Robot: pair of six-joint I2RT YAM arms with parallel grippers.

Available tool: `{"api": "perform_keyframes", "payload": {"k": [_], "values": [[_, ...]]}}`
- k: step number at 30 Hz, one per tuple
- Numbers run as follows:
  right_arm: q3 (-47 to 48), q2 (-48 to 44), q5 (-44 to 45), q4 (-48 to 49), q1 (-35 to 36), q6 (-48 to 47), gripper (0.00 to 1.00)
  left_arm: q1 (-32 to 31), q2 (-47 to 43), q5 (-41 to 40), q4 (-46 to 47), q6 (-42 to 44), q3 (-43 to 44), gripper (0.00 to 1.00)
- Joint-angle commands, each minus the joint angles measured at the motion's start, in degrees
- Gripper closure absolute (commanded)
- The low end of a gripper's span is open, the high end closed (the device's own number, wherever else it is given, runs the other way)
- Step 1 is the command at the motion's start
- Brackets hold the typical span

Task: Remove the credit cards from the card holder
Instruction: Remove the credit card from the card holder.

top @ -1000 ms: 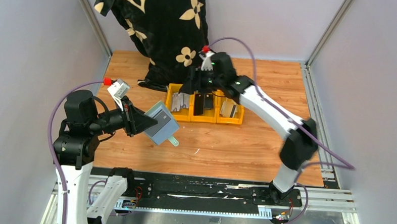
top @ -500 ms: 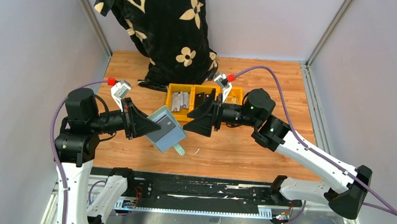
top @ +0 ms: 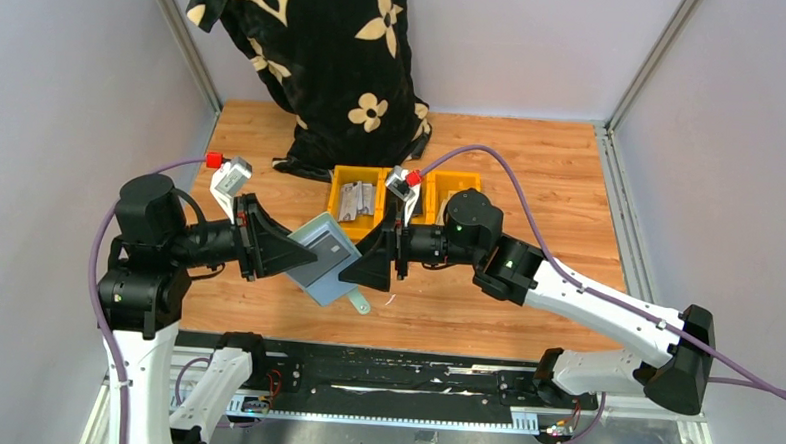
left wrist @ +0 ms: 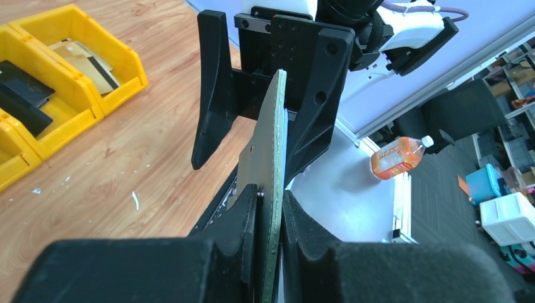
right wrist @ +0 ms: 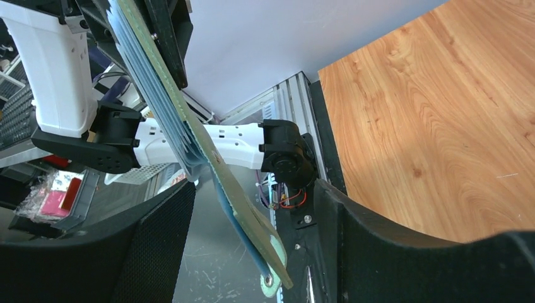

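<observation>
My left gripper [top: 303, 253] is shut on the sage-green card holder [top: 329, 269] and holds it open above the table, with the snap tab [top: 358, 303] hanging down. A dark grey card face [top: 332, 247] shows in its pale blue inside. In the left wrist view the holder [left wrist: 272, 158] stands edge-on between my pads. My right gripper [top: 359, 269] is open at the holder's free edge. In the right wrist view the holder [right wrist: 189, 126] hangs between its fingers [right wrist: 391, 252] without touching them. Grey cards [top: 355, 200] lie in a yellow bin. A tan card [left wrist: 82, 53] and a black card [left wrist: 22, 82] lie in others.
Three yellow bins [top: 369, 229] stand in a row at mid-table behind the grippers; they also show in the left wrist view [left wrist: 120, 79]. A black cloth with cream flowers [top: 326, 59] hangs at the back. Metal frame posts stand at the table corners.
My right arm has swung from the yellow bins down and left to the card holder, with its jaws open around the free edge. My left gripper still holds the holder, shifted slightly.
</observation>
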Motion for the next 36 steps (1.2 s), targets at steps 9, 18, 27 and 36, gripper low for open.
{"api": "perform_keyframes", "payload": {"k": [9, 18, 27, 36], "values": [[0.6, -0.6, -0.5, 4.1, 1.3, 2.6, 0.86, -0.1, -1.3, -2.1, 0.3, -0.7, 0.2, 0.79], [1.9, -0.8, 3.0, 1.5, 1.1, 3.8, 1.00, -0.1, -3.0, -1.2, 0.3, 0.6, -0.4, 0.59], [2.9, -0.8, 1.7, 1.7, 1.0, 4.8, 1.00, -0.1, -3.7, -5.7, 0.4, 2.0, -0.2, 0.61], [2.0, -1.9, -3.0, 5.5, 1.2, 5.7, 1.00, -0.1, -5.2, -25.8, 1.8, 3.5, -1.3, 0.61]]}}
